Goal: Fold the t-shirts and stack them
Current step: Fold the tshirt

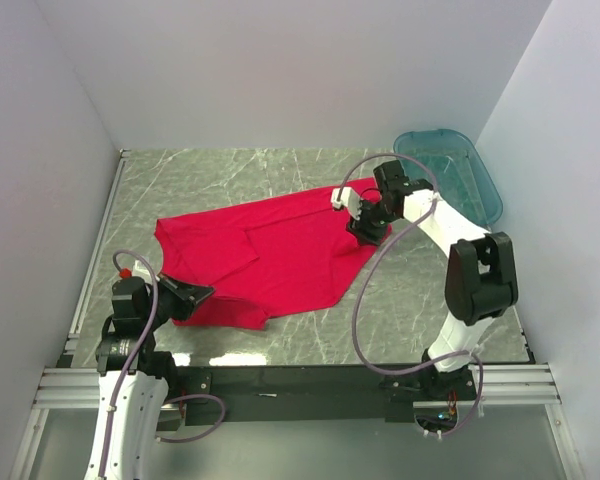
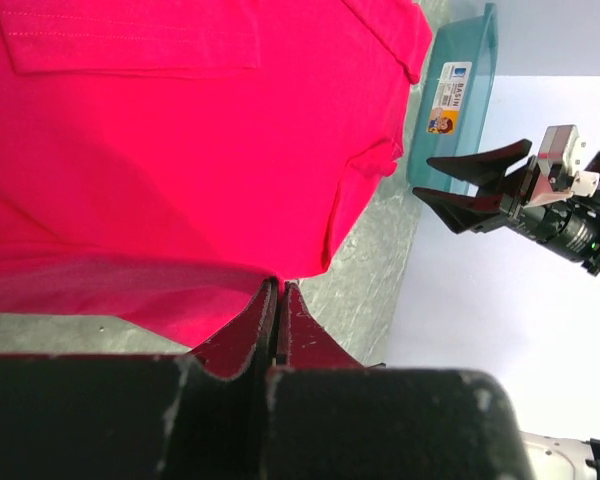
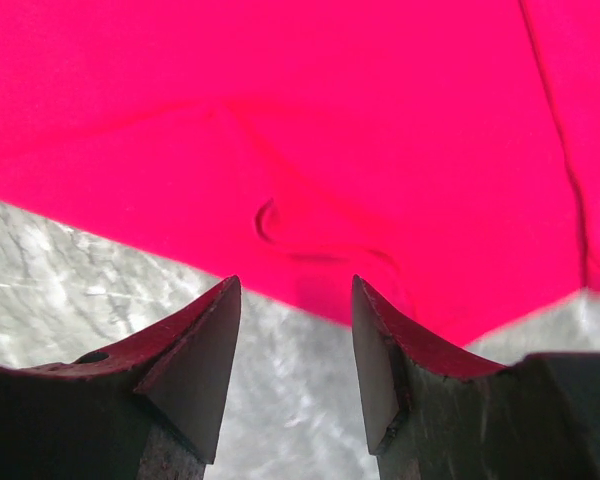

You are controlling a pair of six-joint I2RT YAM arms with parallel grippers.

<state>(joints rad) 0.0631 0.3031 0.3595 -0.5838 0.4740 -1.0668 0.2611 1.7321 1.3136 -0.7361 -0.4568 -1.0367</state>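
Observation:
A red t-shirt (image 1: 270,250) lies spread on the marble table (image 1: 420,310), with a sleeve folded in on its left part. My left gripper (image 1: 193,296) is at the shirt's near left corner. In the left wrist view its jaws (image 2: 278,287) are pressed together with the red hem (image 2: 180,300) at their tips. My right gripper (image 1: 366,231) is over the shirt's right corner. In the right wrist view it (image 3: 294,300) is open and empty, low over bare table, with the shirt's edge (image 3: 310,270) just beyond the fingertips. It also shows open in the left wrist view (image 2: 467,184).
A teal plastic bin (image 1: 450,170) stands at the back right corner and also shows in the left wrist view (image 2: 460,90). White walls close in the table on three sides. A metal rail (image 1: 95,260) runs along the left edge.

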